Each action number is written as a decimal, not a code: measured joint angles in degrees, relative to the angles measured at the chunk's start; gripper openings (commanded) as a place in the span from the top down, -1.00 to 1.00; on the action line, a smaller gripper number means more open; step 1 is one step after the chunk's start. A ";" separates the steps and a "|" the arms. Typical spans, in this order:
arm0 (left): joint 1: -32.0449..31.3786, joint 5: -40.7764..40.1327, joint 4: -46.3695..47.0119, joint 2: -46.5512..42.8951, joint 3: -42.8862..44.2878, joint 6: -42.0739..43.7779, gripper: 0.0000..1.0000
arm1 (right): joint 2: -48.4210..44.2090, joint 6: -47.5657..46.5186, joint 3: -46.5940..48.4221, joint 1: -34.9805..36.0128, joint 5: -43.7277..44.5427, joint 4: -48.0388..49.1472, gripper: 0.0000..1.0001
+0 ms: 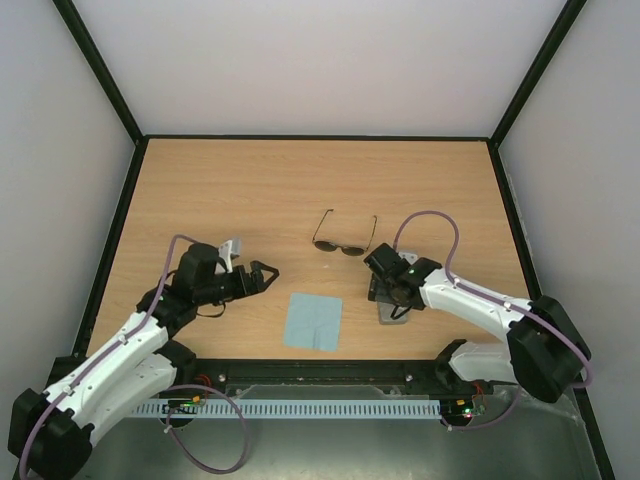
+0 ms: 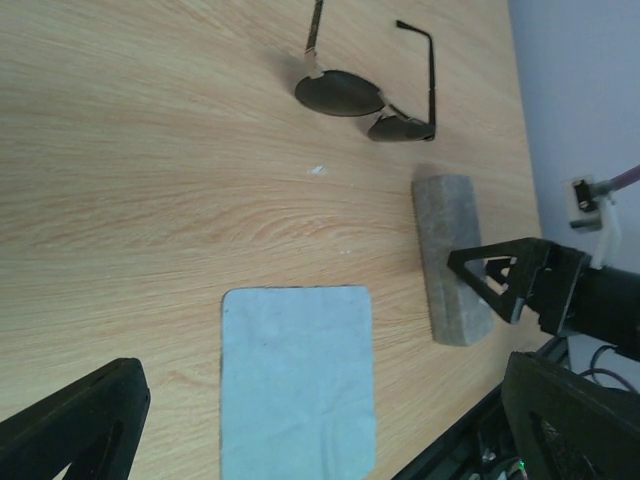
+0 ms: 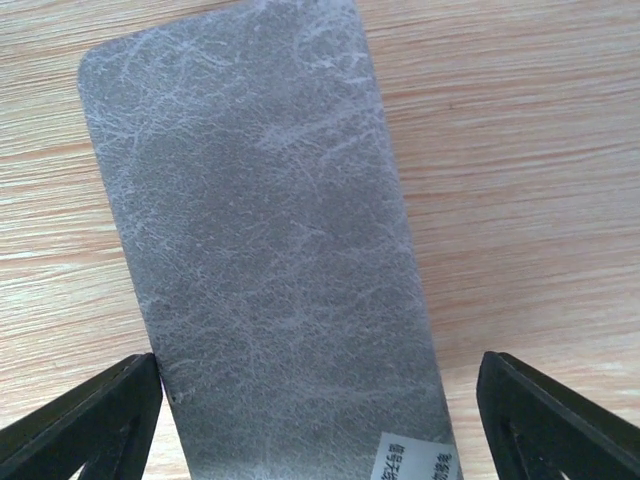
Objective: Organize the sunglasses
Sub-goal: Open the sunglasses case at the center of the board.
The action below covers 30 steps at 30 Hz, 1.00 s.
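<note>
While the thin, dark wire-framed sunglasses (image 2: 340,93) with two rounded dark lenses were found lying on the light wooden worktop (image 1: 250,190), outside any container, the grey textured rectangular case (image 3: 270,250) was seen lying flat and closed, so its inside was hidden. The sunglasses were placed near the middle of the worktop. Their slim temple arms were unfolded and pointed toward the far edge, and their lenses were turned toward the arm bases. The case was set to the right of the sunglasses and nearer the bases, close to them but apart. A small white printed label (image 3: 415,465) was seen at one corner of its lid. A light blue square cloth (image 1: 312,321) was spread flat to the left of the case, near the front edge and touching neither case nor sunglasses.

The right fingers (image 3: 90,420) were held wide above the case, one on each side of its narrow width. A strip of wood was visible between the case and one of them, and nothing was gripped. The left fingers (image 2: 85,415) were spread wide over the worktop just left of the cloth, with nothing held.
</note>
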 measured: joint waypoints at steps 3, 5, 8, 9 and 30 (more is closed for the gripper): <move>-1.07 -2.10 -1.60 -0.37 0.00 0.33 -0.99 | 1.20 -0.66 0.07 0.00 0.13 0.96 -0.57; -1.31 -3.23 -1.97 -0.83 0.00 0.35 -0.99 | 2.51 -0.98 0.11 0.00 0.09 1.73 -0.50; -1.44 -4.87 -3.15 -0.76 0.31 0.68 -0.99 | 3.37 -1.49 0.44 0.00 0.37 1.92 -0.11; -1.44 -5.09 -4.26 -0.15 0.92 0.98 -0.99 | 3.39 -1.68 0.55 0.02 0.55 1.92 0.02; -16.85 -7.82 -3.76 8.48 10.56 -3.17 -0.92 | -13.42 -3.54 -2.05 0.20 -26.34 14.38 0.33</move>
